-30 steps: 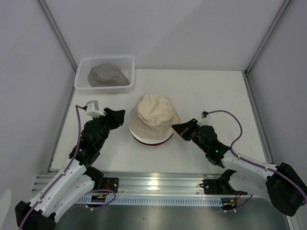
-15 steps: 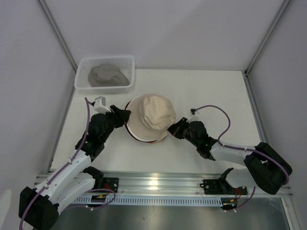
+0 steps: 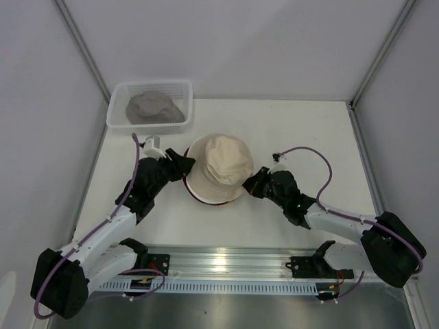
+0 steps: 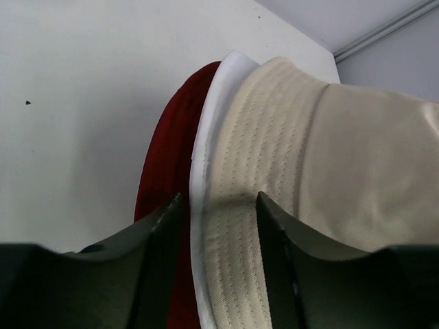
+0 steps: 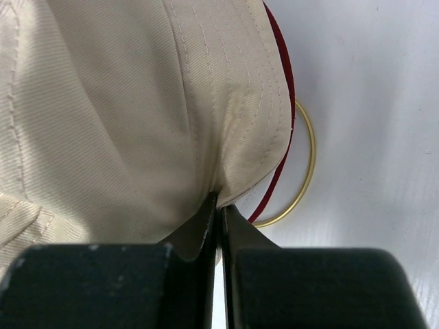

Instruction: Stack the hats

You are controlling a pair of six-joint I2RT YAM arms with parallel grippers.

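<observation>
The cream-beige hat sits on top of a stack at the table's middle. The white hat's brim and the dark red hat show under it in the left wrist view. My left gripper is at the stack's left edge, its jaws open with the white and cream brims between them. My right gripper is at the stack's right edge, shut on the cream hat's brim. The grey hat lies in the basket at the back left.
The white mesh basket stands at the back left corner. A gold wire ring shows under the stack's right side, beside the red brim. White walls enclose the table on three sides.
My left gripper has moved right and down until its jaws straddle the stack's left brims. My right gripper has stayed on the right brim and the stack has shifted slightly.
</observation>
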